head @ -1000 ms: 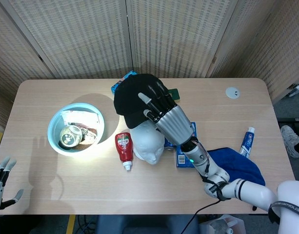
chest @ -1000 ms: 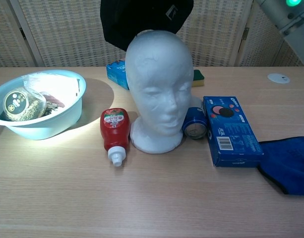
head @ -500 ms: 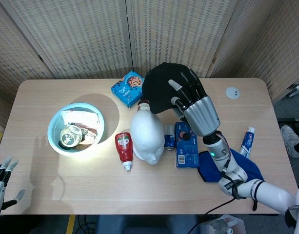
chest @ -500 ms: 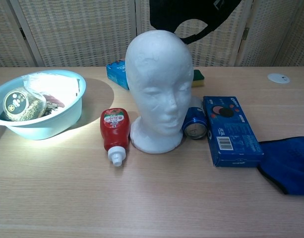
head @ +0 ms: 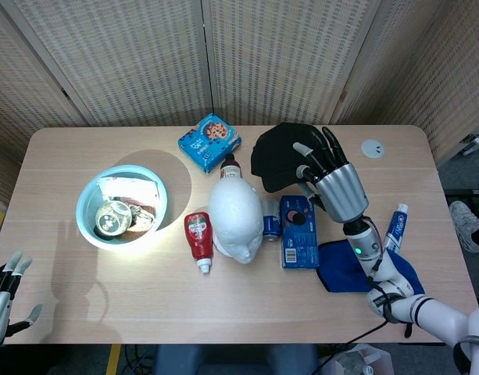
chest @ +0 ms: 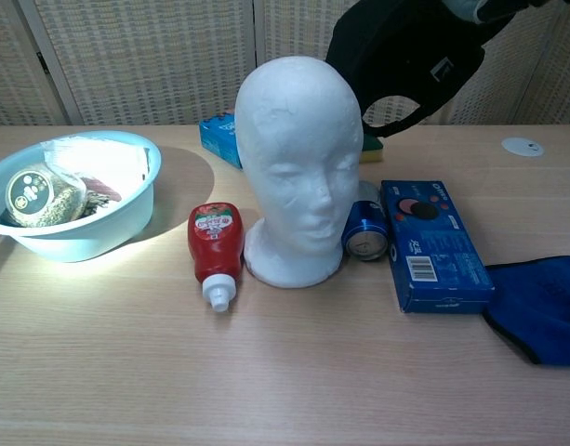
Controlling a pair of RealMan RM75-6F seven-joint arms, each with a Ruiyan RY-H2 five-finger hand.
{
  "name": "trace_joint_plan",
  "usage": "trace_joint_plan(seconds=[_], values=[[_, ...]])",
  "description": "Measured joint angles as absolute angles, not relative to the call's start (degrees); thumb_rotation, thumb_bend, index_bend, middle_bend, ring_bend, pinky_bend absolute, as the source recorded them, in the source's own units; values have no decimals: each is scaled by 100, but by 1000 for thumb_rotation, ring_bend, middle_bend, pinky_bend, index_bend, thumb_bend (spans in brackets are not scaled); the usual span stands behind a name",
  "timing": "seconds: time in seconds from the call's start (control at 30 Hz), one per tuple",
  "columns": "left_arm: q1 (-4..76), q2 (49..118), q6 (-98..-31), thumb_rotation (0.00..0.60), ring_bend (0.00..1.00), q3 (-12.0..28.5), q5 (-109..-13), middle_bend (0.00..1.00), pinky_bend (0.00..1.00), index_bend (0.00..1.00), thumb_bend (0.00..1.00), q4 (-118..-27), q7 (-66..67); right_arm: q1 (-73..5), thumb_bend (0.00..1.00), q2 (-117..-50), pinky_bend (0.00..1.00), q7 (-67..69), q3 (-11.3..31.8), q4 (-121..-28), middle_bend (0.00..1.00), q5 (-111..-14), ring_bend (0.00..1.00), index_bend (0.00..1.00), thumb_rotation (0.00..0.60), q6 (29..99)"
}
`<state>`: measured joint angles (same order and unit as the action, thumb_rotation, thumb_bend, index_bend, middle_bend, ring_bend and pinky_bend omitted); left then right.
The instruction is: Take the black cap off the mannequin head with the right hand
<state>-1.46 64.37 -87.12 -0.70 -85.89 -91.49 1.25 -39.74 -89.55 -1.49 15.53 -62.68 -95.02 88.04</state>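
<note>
**Trainee:** Walk me through it from the near edge.

**Me:** Nearest me, my left hand point(head: 3, 297) idles off the table's point(head: 106, 312) front-left corner, fingers apart, holding nothing. On the right there's a blue cloth point(chest: 545, 311) under my forearm. Next row back: the ketchup bottle point(chest: 215, 246), lying down, the mannequin head point(chest: 298, 163), bare now, then a can point(chest: 364, 232) and a blue box point(chest: 433, 242) just beside it. The bowl point(head: 87, 226) of packets sits well to the left.

**Trainee:** And the cap?

**Me:** The black cap point(head: 278, 156) is off the head, up in the air behind and to the right of it. My right hand point(head: 329, 176) has it, fingers draped over the crown and clamped on the fabric. In the chest view the strap loop at the back hangs open near the head's right side; I can't tell if it touches.

**Trainee:** So what's left?

**Me:** As I judge it, just carrying it away cleanly. I'd keep the grip steady, drift right and away so that loop can't catch the foam, and avoid dropping low over the can and box. I'd want bare table near the white disc point(head: 372, 148) if it must be set down.
</note>
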Motion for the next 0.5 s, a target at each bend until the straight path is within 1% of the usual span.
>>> trace_joint_plan(seconds=[0.2, 0.33, 0.5], values=[[-161, 6431, -8737, 600, 71, -77, -8597, 0, 7, 23, 246, -9192, 180, -3907, 459, -9354, 0, 518, 1391, -5501, 271, -9456, 38, 702, 600, 8926], [-176, 6424, -8753, 600, 71, -80, -8590, 0, 7, 23, 246, -9209, 192, -3839, 459, -9661, 0, 1021, 1267, -5001, 286, -9427, 69, 702, 600, 9027], [-188, 6427, -8766, 600, 71, -85, -8596, 0, 7, 23, 246, -9208, 185, -3748, 459, -9941, 0, 1454, 1092, -4460, 290, -9436, 75, 705, 600, 9128]])
